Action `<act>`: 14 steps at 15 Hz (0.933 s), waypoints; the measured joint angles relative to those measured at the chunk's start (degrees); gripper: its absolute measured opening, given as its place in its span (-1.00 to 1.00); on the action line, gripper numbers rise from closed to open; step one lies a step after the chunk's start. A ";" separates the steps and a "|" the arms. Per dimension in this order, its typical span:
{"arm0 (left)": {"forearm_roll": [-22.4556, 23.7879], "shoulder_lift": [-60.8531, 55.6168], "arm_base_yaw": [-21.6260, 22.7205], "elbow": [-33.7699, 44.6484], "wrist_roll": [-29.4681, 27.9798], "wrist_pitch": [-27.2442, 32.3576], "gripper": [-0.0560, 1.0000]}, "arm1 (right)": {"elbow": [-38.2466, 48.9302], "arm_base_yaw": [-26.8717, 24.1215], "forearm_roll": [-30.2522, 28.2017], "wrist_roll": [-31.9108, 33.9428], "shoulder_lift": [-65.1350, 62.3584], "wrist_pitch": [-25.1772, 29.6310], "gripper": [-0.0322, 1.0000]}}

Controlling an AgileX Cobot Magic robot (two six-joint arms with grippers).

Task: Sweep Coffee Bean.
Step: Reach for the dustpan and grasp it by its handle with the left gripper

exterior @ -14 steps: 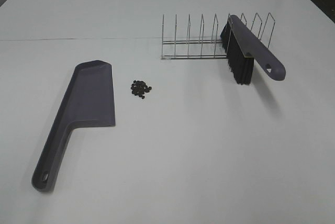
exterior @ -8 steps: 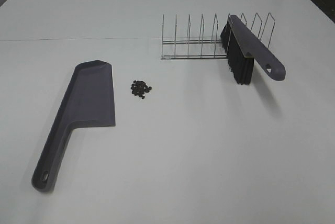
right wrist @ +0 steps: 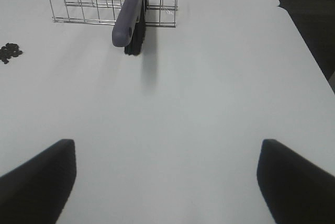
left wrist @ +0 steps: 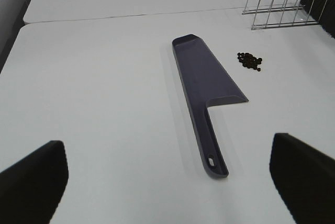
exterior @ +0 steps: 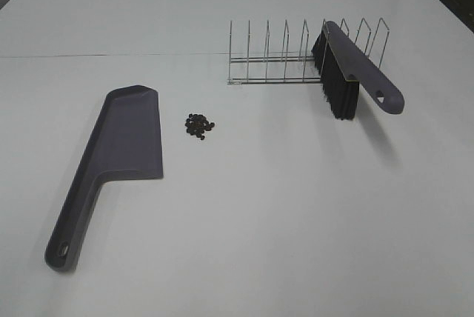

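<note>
The coffee beans lie in one small tight heap on the white counter, left of the middle. They sit just beside the long right edge of the dustpan and do not touch it. The dustpan lies flat, its broad end pointing away from the robot. Its handle runs back toward the near left part of the counter and stops short of the edge.

Behind and to the right of the beans stands a wire rack, with a strip of counter between the two. The brush leans in a slot near the rack's right end. Its bristles point down and its handle juts out toward the near right, lifted above its own shadow.

A thin seam crosses the counter just behind the rack. A wide stretch of white surface lies between the brush and the counter's right edge, where the dark floor begins. Another lies across the near middle and right.

The left pincer hangs over the near counter, short of the dustpan's handle. Its fingers are spread wide and grip nothing. The right pincer is also spread wide. It hangs over open surface well short of the brush.
</note>
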 joint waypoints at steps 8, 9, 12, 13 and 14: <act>0.00 0.00 0.00 0.00 0.00 0.00 0.98 | 0.00 0.00 0.00 0.00 0.00 0.00 0.67; 0.00 0.00 0.00 0.00 0.00 0.00 0.98 | 0.00 0.00 0.00 0.00 0.00 0.00 0.67; 0.00 0.00 0.00 0.00 0.00 0.00 0.98 | 0.00 0.00 0.00 0.00 0.00 0.00 0.67; 0.00 0.00 0.00 0.00 0.00 0.00 0.98 | 0.00 0.00 0.00 0.00 0.00 0.00 0.67; 0.00 0.00 0.00 0.00 0.00 0.00 0.98 | 0.00 0.00 0.00 0.00 0.00 0.00 0.67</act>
